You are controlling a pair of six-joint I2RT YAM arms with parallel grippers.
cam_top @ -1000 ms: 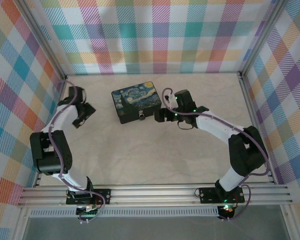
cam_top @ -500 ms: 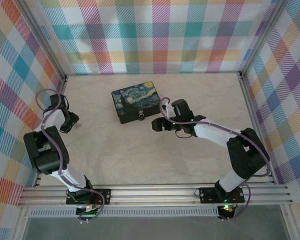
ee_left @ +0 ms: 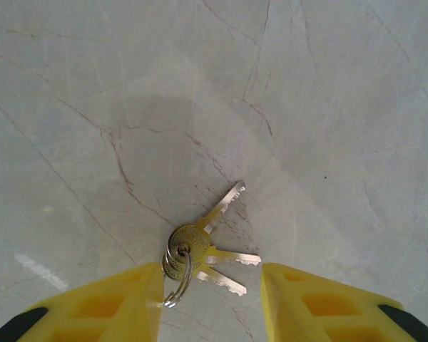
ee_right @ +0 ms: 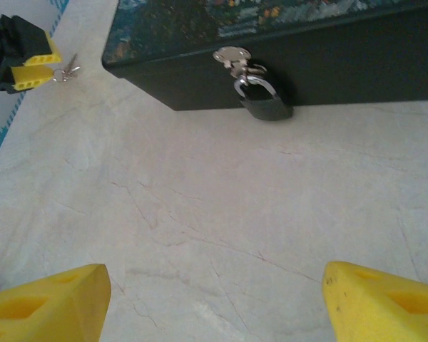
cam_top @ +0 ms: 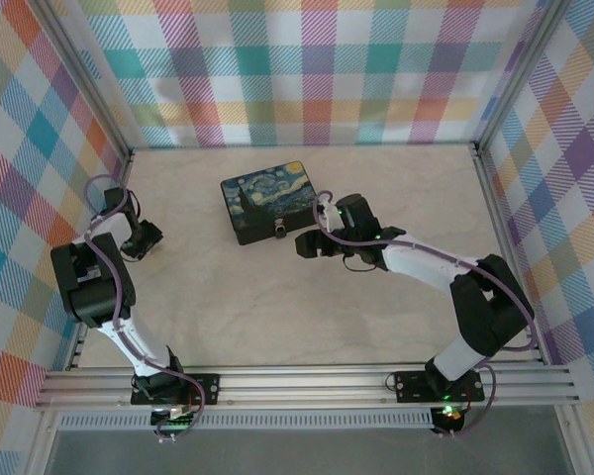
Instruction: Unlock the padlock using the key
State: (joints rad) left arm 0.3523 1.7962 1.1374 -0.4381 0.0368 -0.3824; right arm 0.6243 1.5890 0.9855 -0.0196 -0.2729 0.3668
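Key [ee_left: 212, 246]: laid flat on table [ee_left: 307, 107] at left, straddled by left gripper [ee_left: 210, 288], partly open and closing, apparently for pickup. Padlock [ee_right: 265, 100]: hung on near face of box [ee_right: 378, 64]; right gripper [ee_right: 214, 299] held spread before it

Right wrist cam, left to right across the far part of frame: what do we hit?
left gripper → keys → padlock. The box spans most of the width, so it is left out.
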